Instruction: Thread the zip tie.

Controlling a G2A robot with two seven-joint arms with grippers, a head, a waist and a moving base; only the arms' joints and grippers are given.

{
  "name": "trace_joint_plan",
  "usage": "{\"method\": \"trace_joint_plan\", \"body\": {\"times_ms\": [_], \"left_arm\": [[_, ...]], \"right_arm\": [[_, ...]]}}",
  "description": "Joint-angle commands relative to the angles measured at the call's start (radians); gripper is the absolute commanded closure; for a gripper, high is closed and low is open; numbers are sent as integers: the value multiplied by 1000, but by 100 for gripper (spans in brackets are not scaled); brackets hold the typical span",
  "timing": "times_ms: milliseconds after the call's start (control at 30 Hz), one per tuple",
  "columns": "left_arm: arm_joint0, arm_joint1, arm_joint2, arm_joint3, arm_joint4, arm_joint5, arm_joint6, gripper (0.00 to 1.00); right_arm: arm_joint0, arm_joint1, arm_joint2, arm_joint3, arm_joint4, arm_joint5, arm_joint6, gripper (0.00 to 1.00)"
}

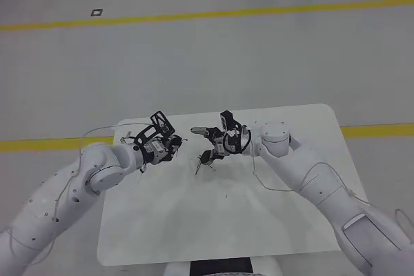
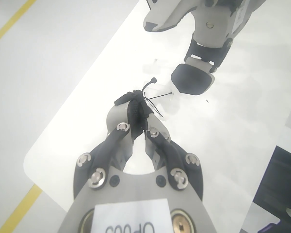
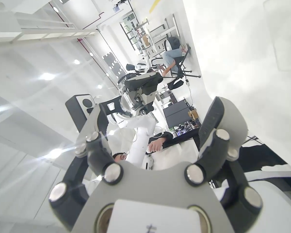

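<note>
L hand (image 2: 135, 103) clamped on zip tie (image 2: 157, 96); R hand (image 3: 144, 100) wide open, empty. Risk: floppy tail could miss head.

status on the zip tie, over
Left tool shut on zip tie, ends sticking out. Right tool open, just across from it. Both over the white table.

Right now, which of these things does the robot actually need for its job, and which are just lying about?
For the job: zip tie, pinched in the shut left tool; open right tool facing it; table beneath.
Lying about: small dark speck on the table; yellow floor line.
</note>
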Motion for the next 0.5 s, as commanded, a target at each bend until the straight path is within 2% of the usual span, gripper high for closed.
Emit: {"method": "trace_joint_plan", "body": {"times_ms": [0, 133, 167, 200, 400, 467], "left_arm": [[0, 0, 0, 0, 0, 0, 0, 100], [0, 0, 0, 0, 0, 0, 0, 100], [0, 0, 0, 0, 0, 0, 0, 100], [0, 0, 0, 0, 0, 0, 0, 100], [0, 0, 0, 0, 0, 0, 0, 100], [0, 0, 0, 0, 0, 0, 0, 100]], "right_arm": [[-6, -1, -1, -7, 6, 2, -22, 0], [-5, -4, -7, -5, 39, 2, -51, 2], [-3, -4, -9, -3, 47, 2, -56, 30], [1, -4, -14, -2, 54, 2, -60, 51], [24, -2, -36, 4, 66, 2, -78, 68], [31, -1, -43, 4, 73, 2, -79, 69]]}}
